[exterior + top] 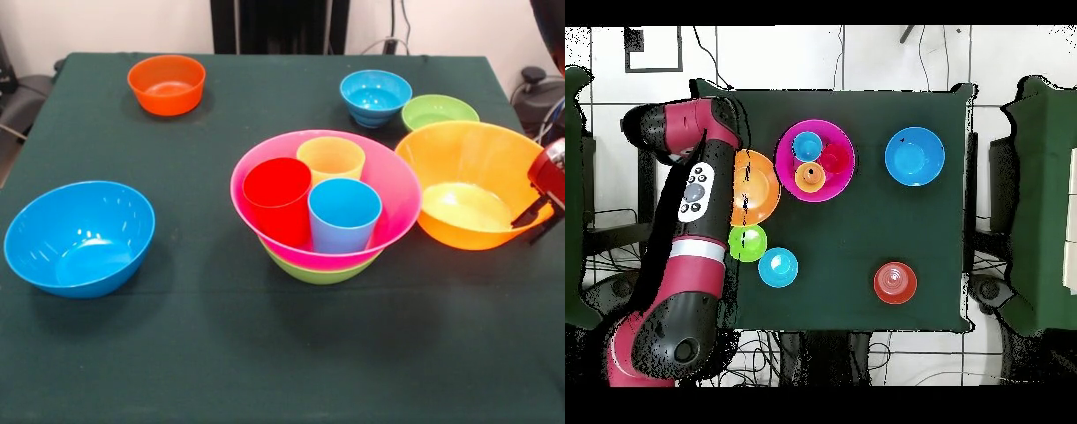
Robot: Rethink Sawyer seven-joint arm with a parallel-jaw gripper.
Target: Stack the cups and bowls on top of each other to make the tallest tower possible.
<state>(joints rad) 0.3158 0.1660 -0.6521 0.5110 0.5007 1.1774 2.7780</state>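
Leftmost in front view: med blue bowl (79,237), then the tower (325,208) mid-table: pink bowl on green, w/ three cups upright inside. My gripper (535,221) sits at the yellow-orange bowl (472,184) rim, tower just beyond it (fingers' gap: can't tell). Far: orange bowl (167,84).

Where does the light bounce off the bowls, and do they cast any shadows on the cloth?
Front view: small white glints sit inside the large blue bowl, and the yellow-orange bowl glows bright at its bottom; soft shadows lie beside the bowls. Overhead view: the pink bowl shows barely any shadow.
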